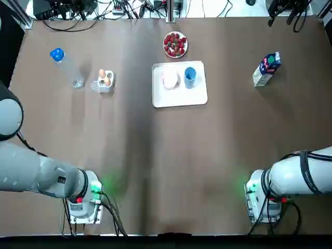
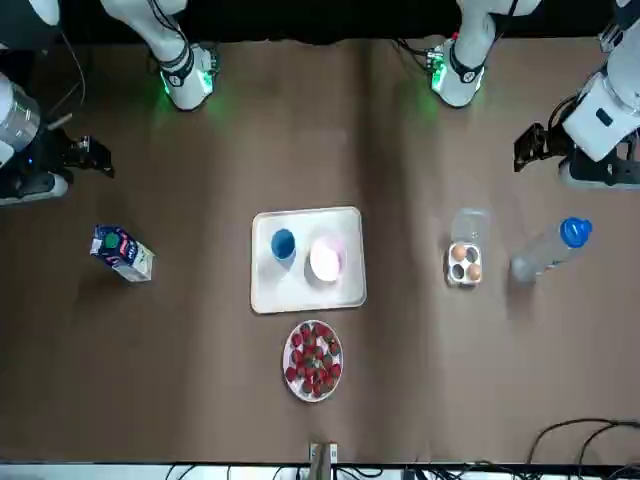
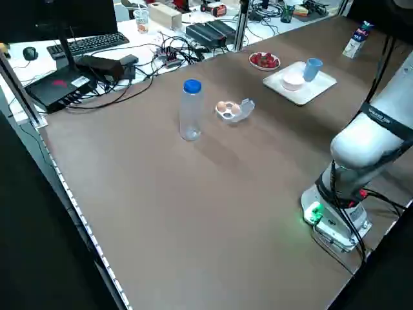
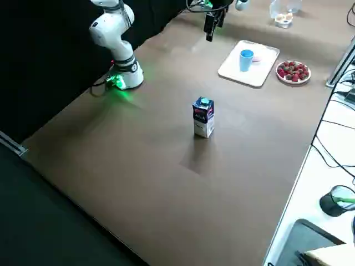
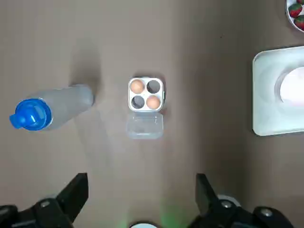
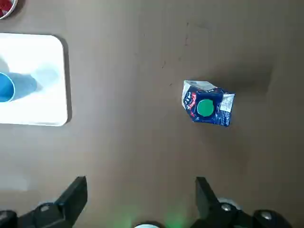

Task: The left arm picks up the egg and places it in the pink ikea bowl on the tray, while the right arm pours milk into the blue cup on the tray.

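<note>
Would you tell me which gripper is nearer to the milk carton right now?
Right. The right gripper hovers open on the robot's side of the milk carton; the left gripper hovers open far off, beyond the tray, near the bottle.

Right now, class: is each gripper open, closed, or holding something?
Left gripper: open, holding nothing.
Right gripper: open, holding nothing.

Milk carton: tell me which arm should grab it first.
Right. The milk carton stands to the robot's right of the tray, near the right gripper, fingers open. The left gripper looks down on the egg box, on the tray's other side.
</note>
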Motion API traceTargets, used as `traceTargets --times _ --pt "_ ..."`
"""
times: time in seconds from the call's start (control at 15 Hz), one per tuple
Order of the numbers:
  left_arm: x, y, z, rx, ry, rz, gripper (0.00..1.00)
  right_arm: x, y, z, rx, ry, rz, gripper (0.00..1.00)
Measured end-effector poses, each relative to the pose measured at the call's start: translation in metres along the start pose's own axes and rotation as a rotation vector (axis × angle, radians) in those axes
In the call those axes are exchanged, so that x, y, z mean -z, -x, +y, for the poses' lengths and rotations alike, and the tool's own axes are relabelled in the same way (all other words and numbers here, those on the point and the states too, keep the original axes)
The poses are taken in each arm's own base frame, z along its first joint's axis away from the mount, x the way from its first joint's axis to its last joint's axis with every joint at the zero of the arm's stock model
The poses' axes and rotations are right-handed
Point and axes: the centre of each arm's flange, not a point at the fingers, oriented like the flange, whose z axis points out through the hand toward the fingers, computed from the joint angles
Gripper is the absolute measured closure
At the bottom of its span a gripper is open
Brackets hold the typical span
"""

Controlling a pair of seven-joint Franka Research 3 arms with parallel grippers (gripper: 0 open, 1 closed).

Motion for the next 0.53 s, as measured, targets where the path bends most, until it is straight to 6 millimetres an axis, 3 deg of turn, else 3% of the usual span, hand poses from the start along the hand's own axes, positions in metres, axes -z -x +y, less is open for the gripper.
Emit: traceTargets --times 0.27,0.4,0.53 --pt "-0.009 -0.001 0.000 -0.003 -0.019 -0.032 0.00 0.000 0.000 0.000 0.000 0.000 0.004 0.00" --pt "-0.036 -0.010 -0.002 0.002 -0.034 -0.087 0.00 0.000 -0.001 0.000 0.002 0.000 0.006 0.00" --pt "-0.083 -0.029 -0.011 0.016 -0.041 -0.158 0.00 -0.001 -0.002 0.000 0.004 -0.001 0.004 0.00"
